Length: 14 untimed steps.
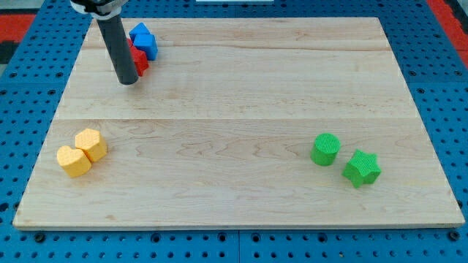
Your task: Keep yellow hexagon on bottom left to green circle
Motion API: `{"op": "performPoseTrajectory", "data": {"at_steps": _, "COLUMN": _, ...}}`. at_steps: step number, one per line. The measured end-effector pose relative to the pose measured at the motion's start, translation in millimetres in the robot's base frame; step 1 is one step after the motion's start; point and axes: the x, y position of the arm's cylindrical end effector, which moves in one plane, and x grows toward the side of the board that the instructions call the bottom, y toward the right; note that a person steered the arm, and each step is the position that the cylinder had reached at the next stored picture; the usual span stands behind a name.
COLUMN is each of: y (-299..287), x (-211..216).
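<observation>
The yellow hexagon [91, 144] lies near the board's lower left, touching a second yellow block [74, 161] just below and left of it; that one's shape is unclear. The green circle [325, 149] sits at the lower right, far from the hexagon. A green star [362, 169] lies right beside the circle, to its lower right. My tip [127, 80] rests on the board at the upper left, well above the yellow blocks and just left of a red block [138, 60].
A blue block [143, 39] sits at the upper left, against the red block, just right of my rod. The wooden board [241, 95] lies on a blue perforated table [446, 88].
</observation>
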Motion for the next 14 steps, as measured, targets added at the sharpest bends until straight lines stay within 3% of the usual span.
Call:
{"op": "performPoseTrajectory", "data": {"at_steps": 2, "y": -48, "x": 4}}
{"op": "performPoseTrajectory", "data": {"at_steps": 4, "y": -39, "x": 10}}
{"op": "performPoseTrajectory", "data": {"at_steps": 6, "y": 78, "x": 67}}
{"op": "performPoseTrajectory", "data": {"at_steps": 8, "y": 347, "x": 88}}
{"op": "performPoseTrajectory", "data": {"at_steps": 9, "y": 341, "x": 88}}
{"op": "performPoseTrajectory", "data": {"at_steps": 11, "y": 163, "x": 56}}
{"op": "performPoseTrajectory", "data": {"at_steps": 13, "y": -55, "x": 68}}
{"op": "performPoseTrajectory", "data": {"at_steps": 14, "y": -93, "x": 98}}
